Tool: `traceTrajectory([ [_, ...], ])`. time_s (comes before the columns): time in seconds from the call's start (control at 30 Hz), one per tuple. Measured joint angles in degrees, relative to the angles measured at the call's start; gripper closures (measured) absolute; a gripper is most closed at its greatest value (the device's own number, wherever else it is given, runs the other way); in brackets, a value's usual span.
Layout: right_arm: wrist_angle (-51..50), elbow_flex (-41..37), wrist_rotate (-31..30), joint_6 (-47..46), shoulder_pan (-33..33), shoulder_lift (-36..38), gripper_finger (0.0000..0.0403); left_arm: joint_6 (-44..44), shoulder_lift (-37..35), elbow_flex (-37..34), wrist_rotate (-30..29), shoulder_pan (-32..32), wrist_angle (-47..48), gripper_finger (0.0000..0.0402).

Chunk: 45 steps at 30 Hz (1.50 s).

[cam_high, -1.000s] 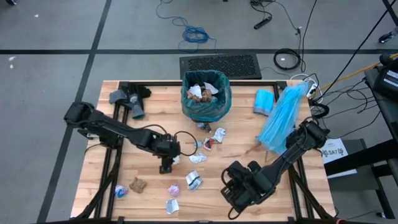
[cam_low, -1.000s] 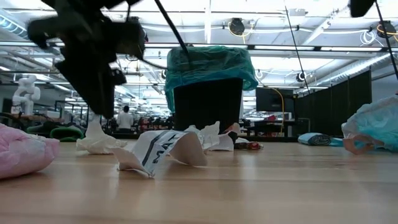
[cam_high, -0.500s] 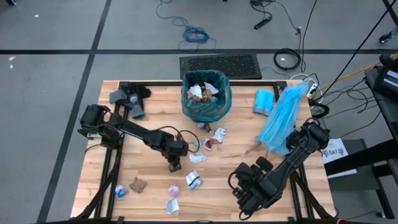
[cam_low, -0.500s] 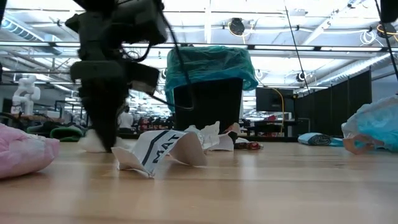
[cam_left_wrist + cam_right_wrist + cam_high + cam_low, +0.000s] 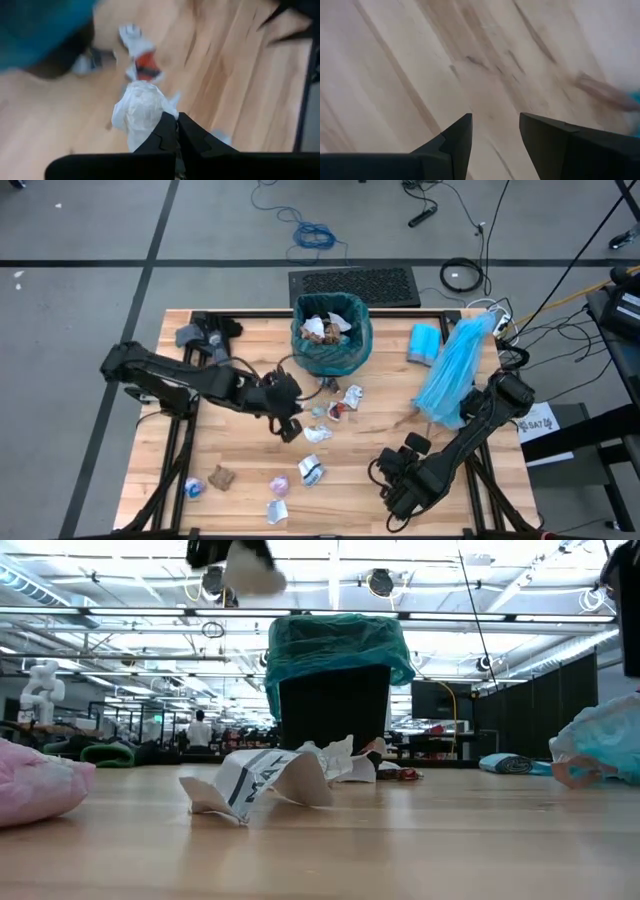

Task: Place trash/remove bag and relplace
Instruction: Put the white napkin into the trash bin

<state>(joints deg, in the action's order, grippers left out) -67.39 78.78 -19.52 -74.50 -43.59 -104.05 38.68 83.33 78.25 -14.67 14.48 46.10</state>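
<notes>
From above, the left gripper point(image 5: 291, 427) hangs over the tabletop point(image 5: 240, 460) just short of the teal bag point(image 5: 332, 343) lining the bin; trash scraps point(image 5: 311, 471) lie scattered.

Left wrist: fingers point(image 5: 165, 134) pinched shut on a white paper wad point(image 5: 142, 111).

Right wrist: fingers point(image 5: 457, 142) parted, empty.

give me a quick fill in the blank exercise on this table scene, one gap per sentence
1. The left gripper is shut on a crumpled ____ wrapper.
2. The bin is lined with a dark ____ bag.
3. The fingers of the right gripper stand ____, with only bare wood between them.
4. The sky-blue plastic bag lies on the ____ arm's side of the table.

Missing words: white; teal; open; right
</notes>
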Motion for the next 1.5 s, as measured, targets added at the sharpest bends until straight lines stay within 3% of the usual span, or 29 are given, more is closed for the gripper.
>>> traceTrajectory([
  [0.27, 18.8, -19.7, -1.5, 0.3, 0.4, 14.6, 0.0248, -4.9, 0.6, 12.2, -6.9, -2.6, -1.4, 0.04],
  [0.53, 40.0, -36.2, -1.5, -1.0, 2.2, 30.5, 0.0248, -9.8, 0.8, 13.4, -9.0, -13.2, -3.8, 0.0401],
  [0.77, 39.7, -37.2, -1.8, 2.0, 5.7, 32.8, 0.0248, -17.4, 0.8, 13.4, -0.2, -24.9, -9.4, 0.0385],
  [0.93, 39.2, -37.2, -1.8, 2.1, 8.6, 32.7, 0.0248, -21.0, 2.6, 13.5, 9.4, -32.6, -16.5, 0.0382],
  [1.17, 39.4, -37.2, -1.8, 0.5, 11.0, 32.7, 0.0248, -24.1, 8.1, 13.5, 23.3, -38.1, -20.8, 0.0375],
  [1.27, 40.1, -37.2, -1.8, -1.1, 11.4, 32.7, 0.0248, -24.5, 10.4, 13.4, 28.2, -39.7, -20.8, 0.0353],
  [1.5, 40.7, -37.2, -1.8, -4.3, 11.4, 32.7, 0.0248, -24.5, 11.9, 13.4, 29.2, -41.4, -22.6, 0.0268],
])
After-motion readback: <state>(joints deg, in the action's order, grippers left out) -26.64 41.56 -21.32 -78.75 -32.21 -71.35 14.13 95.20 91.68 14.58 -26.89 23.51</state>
